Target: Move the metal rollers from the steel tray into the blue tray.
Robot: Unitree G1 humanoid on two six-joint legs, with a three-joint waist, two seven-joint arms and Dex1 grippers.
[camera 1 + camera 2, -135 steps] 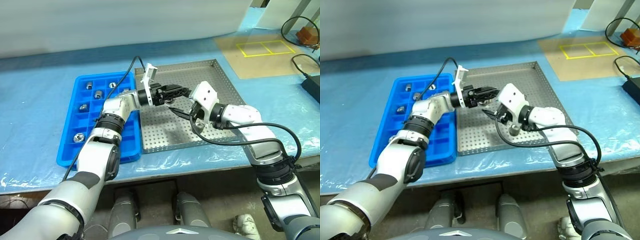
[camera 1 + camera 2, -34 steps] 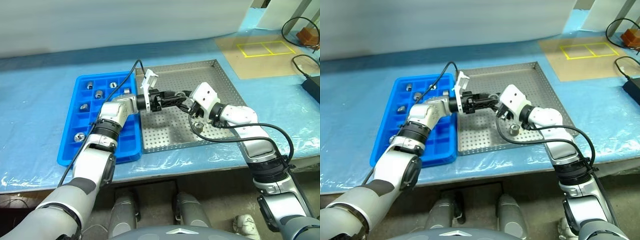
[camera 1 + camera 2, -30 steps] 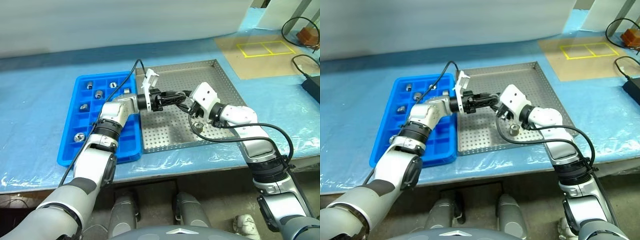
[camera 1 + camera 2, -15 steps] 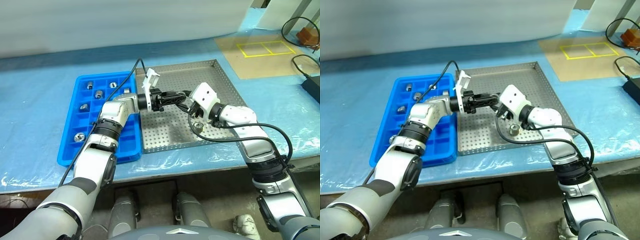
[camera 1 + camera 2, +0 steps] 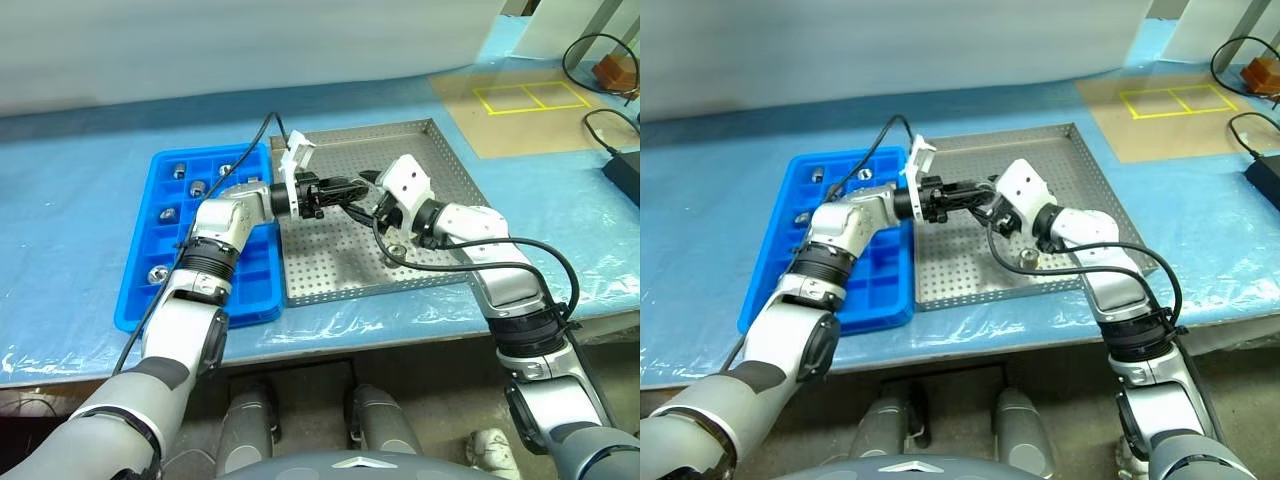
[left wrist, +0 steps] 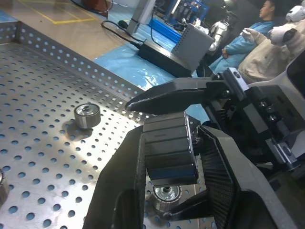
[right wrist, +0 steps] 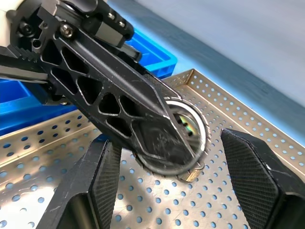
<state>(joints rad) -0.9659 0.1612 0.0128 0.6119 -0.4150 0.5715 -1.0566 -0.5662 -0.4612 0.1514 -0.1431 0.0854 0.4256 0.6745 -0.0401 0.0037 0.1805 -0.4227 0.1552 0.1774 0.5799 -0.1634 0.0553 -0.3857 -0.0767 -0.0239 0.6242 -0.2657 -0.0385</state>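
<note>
Over the middle of the steel tray (image 5: 330, 270) my two grippers meet. My left gripper (image 5: 362, 186) points right and is shut on one of the metal rollers (image 7: 188, 131), held by its flat faces. My right gripper (image 5: 376, 204) is open, one finger on each side of that roller and clear of it. Another roller (image 5: 398, 250) lies on the perforated floor below them, and one more (image 6: 87, 115) rests nearer the rim. The blue tray (image 5: 140, 300) sits left of the steel tray with several rollers (image 5: 197, 188) in its far compartments.
The table is covered in blue film. A brown board with a yellow tape rectangle (image 5: 530, 96) lies far right, with black cables and a dark box (image 5: 622, 172) at the right edge. A seated person (image 6: 248, 40) shows in the left wrist view's background.
My right gripper's fingers are still open around the roller. The left gripper stays shut on it.
</note>
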